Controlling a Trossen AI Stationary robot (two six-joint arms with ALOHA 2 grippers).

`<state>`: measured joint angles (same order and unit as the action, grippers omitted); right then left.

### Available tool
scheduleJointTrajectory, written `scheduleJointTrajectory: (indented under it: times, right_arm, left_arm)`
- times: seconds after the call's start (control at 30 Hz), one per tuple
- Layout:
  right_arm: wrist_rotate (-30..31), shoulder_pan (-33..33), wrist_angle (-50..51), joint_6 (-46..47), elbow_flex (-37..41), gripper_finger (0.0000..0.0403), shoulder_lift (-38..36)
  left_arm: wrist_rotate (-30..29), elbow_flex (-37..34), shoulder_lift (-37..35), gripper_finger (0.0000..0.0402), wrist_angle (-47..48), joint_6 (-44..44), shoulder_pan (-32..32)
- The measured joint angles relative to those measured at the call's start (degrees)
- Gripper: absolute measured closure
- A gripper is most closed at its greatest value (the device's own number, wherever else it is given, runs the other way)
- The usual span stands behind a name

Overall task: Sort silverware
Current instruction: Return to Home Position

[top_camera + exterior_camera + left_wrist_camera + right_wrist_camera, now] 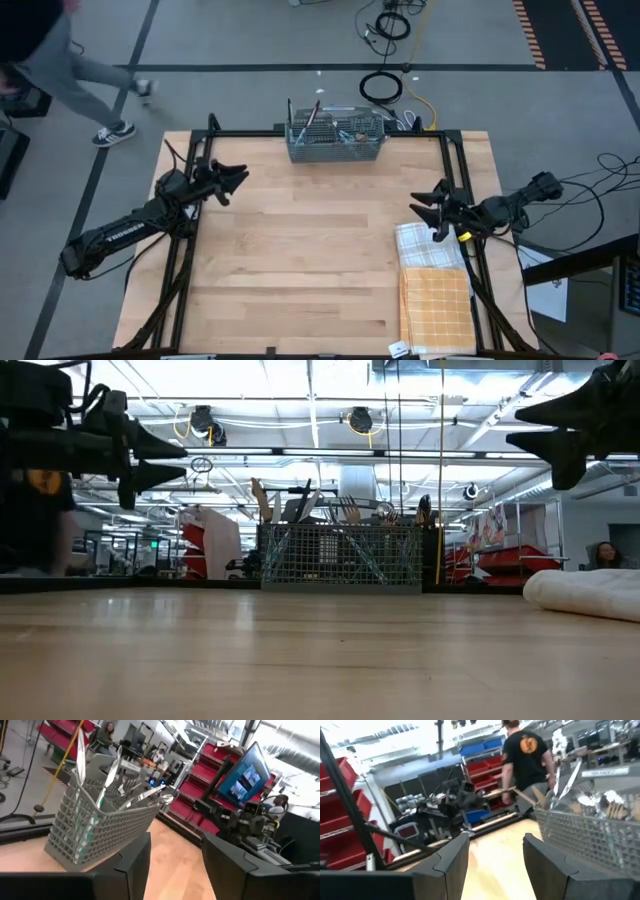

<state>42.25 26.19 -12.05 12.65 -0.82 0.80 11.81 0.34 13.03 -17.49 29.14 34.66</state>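
**Silverware** point(114, 769): shiny metal heads and teal handles, standing upright or slanted inside the basket point(335, 148).
**Basket:** a rectangular grey wire-mesh caddy at the far edge of the pale wood-plank surface point(300, 260).
**Left gripper** point(176, 842): dark angular fingers spread, empty, raised off the basket's near-left side.
**Right gripper** point(495, 842): also spread and empty, off the basket's near-right side.
**Cloths:** one white checked point(428, 245) and one orange checked point(437, 310), both folded, soft, and well apart from the basket.

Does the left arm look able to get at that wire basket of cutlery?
Probably yes. The left end effector hangs open above bare table, and nothing lies between it and the wire-mesh caddy at the far edge.
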Motion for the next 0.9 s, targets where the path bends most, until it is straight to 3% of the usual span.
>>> scheduleJointTrajectory:
  times: [0.17, 0.33, 0.5, 0.73, 0.9]
  right_arm:
    - [4.3, -1.3, 1.7, -0.6, 0.0, 0.0227, 0.1]
    - [12.0, -1.8, 8.1, 7.4, 0.0, 0.0227, 0.1]
    - [10.2, -1.8, 8.4, 9.9, 0.0, 0.0227, 0.1]
    - [8.6, -1.7, 8.1, 4.3, 0.0, 0.0227, 0.1]
    - [8.4, -1.7, 7.7, 4.0, 0.0, 0.0227, 0.1]
  left_arm:
    - [2.4, 0.0, -0.1, 0.0222, 2.4, -1.3, 0.0]
    - [4.5, 0.0, -0.1, 0.0222, 3.4, -4.7, 0.0]
    - [4.5, 0.0, -0.1, 0.0222, 3.5, -6.1, 0.0]
    - [4.8, 0.0, -0.1, 0.0222, 6.1, -9.9, 0.0]
    - [9.0, 0.0, -0.1, 0.0222, 6.5, -4.7, -0.2]
